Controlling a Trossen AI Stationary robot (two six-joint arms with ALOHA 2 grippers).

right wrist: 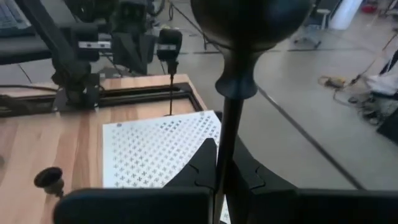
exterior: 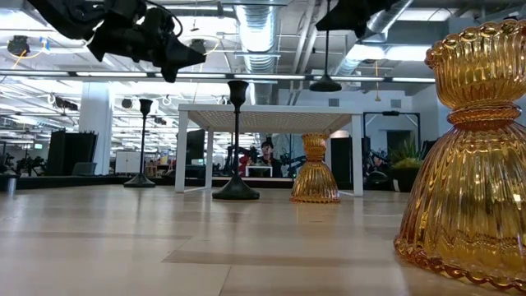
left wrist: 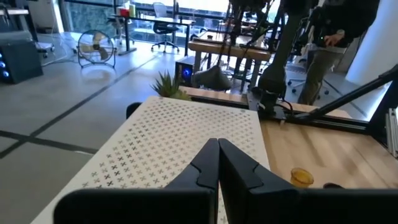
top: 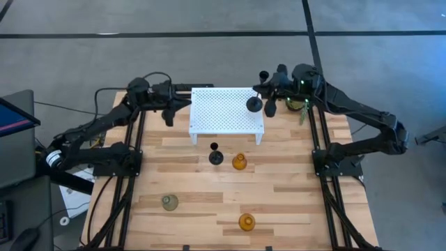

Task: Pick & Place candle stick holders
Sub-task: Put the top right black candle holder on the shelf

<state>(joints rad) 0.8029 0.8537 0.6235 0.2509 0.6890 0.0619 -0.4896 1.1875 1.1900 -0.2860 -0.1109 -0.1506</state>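
Your right gripper (right wrist: 219,163) is pinched on the thin stem of a black candle holder (top: 254,104), and you have it hanging in the air over the right end of the white stand (top: 219,111), round base clear of the perforated top. So that one is in transit, not placed.

Your left gripper (left wrist: 217,163) has its fingers pressed together on nothing, hovering at the left end of the stand. Beside it, just off the stand's left edge, a second black holder (top: 168,111) appears to stand on the table; the low view shows it upright there.

Out from the stand, you've got a third black holder (top: 215,156) standing on the wood in front of it, with an amber glass holder (top: 239,162) just beside it on the right. Nearer the front edge sit the grey-green glass holder (top: 169,202) on the left and the other amber one (top: 247,222) towards the right, well apart.

My read: assuming the stand is the target, nothing rests on it yet. One holder is lifted, five wait on the table (top: 293,174). You're at the very start. The small plant (top: 291,104) sits past the stand's right end, close to your carried holder.
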